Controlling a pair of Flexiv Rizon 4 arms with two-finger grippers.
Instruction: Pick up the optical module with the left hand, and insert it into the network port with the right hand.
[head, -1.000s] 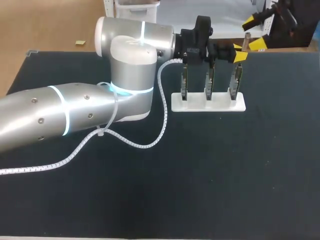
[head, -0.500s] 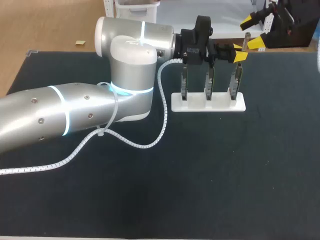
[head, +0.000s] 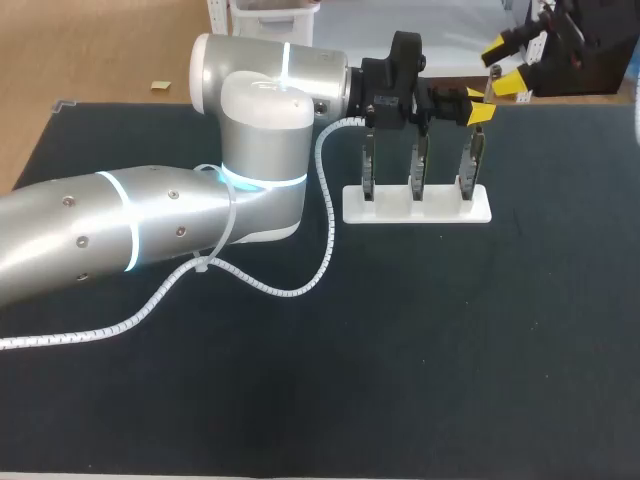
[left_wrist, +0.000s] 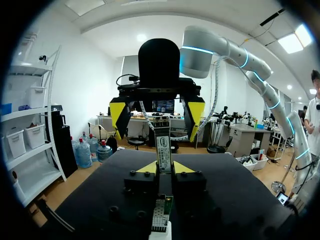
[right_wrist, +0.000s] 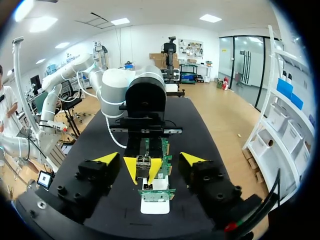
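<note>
The optical module (left_wrist: 163, 147) stands upright, pinched from 2 sides between the yellow tips of the left gripper (left_wrist: 165, 168), which are closed narrow on its lower body. In the head view this pair sits in the upper right of the frame, just above the rightmost of 3 boards (head: 415, 165) standing in a white base (head: 417, 205). The right gripper (head: 506, 65) hangs further into the upper right corner. It faces the module with its fingers partly open and closing, the module's upper end between them.

The module looks like a small, stiff, metal-cased stick. It is probably light and unlikely to bend, but its smooth sides could let it slip or twist under a weak pinch. The right fingers would best take it across the 2 flat faces of the free upper part, clear of the left tips. That leaves the end that enters the port bare, and that end is probably the delicate part. Which board carries the network port is too small to tell; it may be the rightmost.
</note>
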